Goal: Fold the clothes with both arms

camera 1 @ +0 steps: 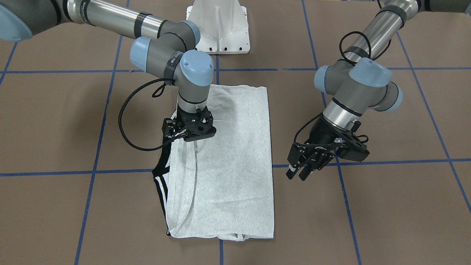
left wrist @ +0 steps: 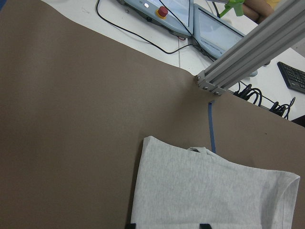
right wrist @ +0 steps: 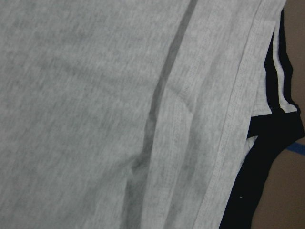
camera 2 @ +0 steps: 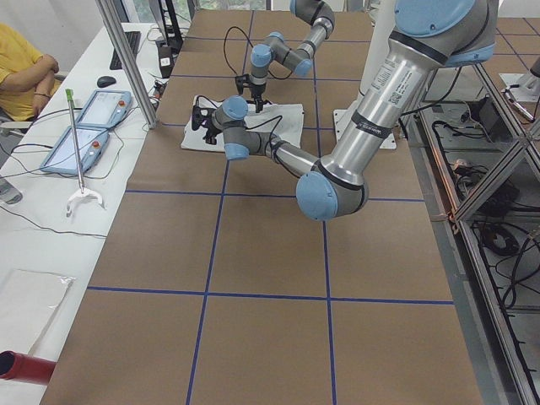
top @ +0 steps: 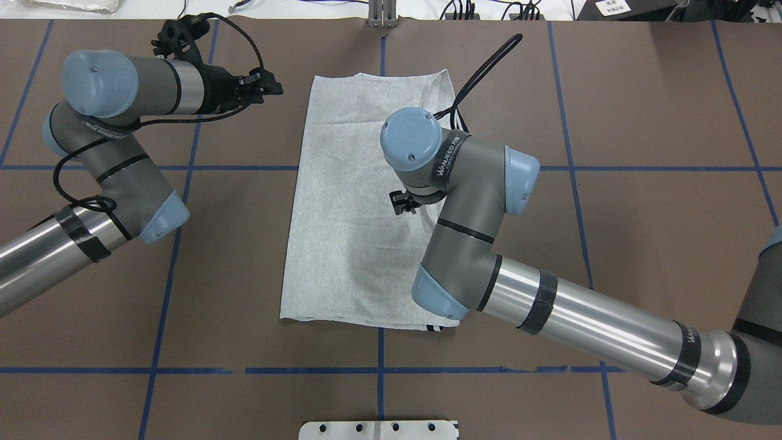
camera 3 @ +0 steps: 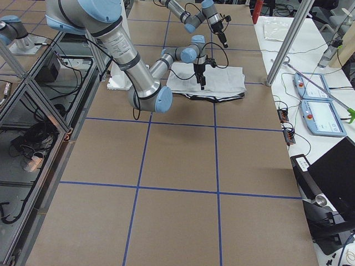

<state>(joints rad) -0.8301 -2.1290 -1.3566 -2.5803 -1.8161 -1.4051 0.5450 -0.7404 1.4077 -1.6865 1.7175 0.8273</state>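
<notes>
A brown paper-covered surface marked with blue tape lines carries everything. The two silver-and-grey arms reach in over it: the right arm bends down over the cloth, and the left arm is held off to the side.

The light heather-grey T-shirt lies in the middle of the surface, folded into a long rectangle with its print hidden. A black-and-cream striped edge peeks out along the long side on the robot's right.

The right tool points straight down at that side. Its fingers are hidden under the wrist, so I cannot tell whether they are apart or clamped on cloth. The left tool hovers beside the opposite long edge, clear of the fabric, with its fingers apart and nothing between them.

The lengthwise fold looks done, so a crosswise fold probably comes next. To do it well, each tool should pinch all the layers at one corner of the same short end. Both should then lift level and travel together, so that the edges land square and the loose striped edge gets tucked in.

The white pedestal base stands just beyond the near short end. The right arm's black cable loops low beside the shirt and could drag on it.
</notes>
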